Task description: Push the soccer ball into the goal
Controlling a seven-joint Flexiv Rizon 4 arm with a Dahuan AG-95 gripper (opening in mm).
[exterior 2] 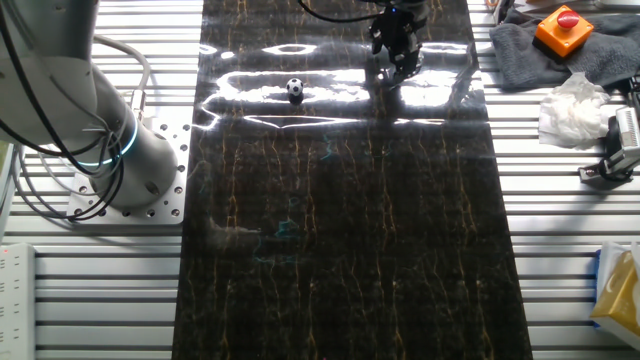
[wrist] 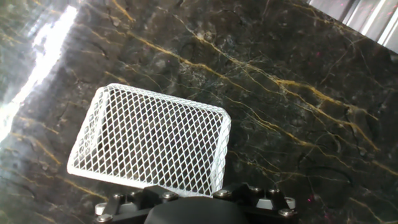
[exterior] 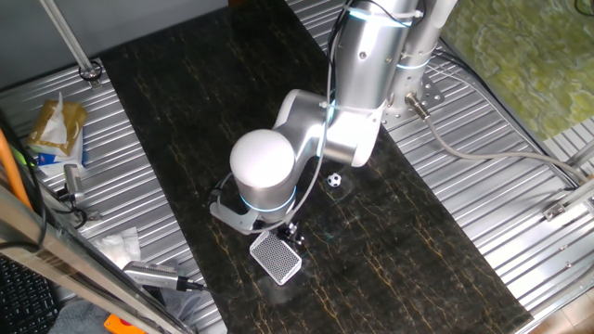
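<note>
The soccer ball (exterior: 333, 179) is a tiny white ball with black patches, lying alone on the dark marble mat (exterior: 186, 111); the other fixed view shows the ball (exterior 2: 294, 88) left of the hand. The goal (exterior: 277, 257), a white frame with mesh, lies well inside the mat's edges. My gripper (exterior: 290, 234) hangs just above its back end, well apart from the ball. In the hand view the goal (wrist: 149, 146) fills the lower left, just in front of the gripper's black body (wrist: 199, 208); the open fingers show on either side of it. In the other fixed view the gripper (exterior 2: 398, 68) hides the goal.
The mat lies on a ribbed metal table (exterior: 483, 213). A yellow packet (exterior: 56, 125), crumpled white paper (exterior: 119, 246) and a metal tool (exterior: 153, 274) lie beside the mat. An orange button box (exterior 2: 563, 28) sits on a grey cloth (exterior 2: 515, 45). The arm's base (exterior 2: 120, 150) stands beside the mat.
</note>
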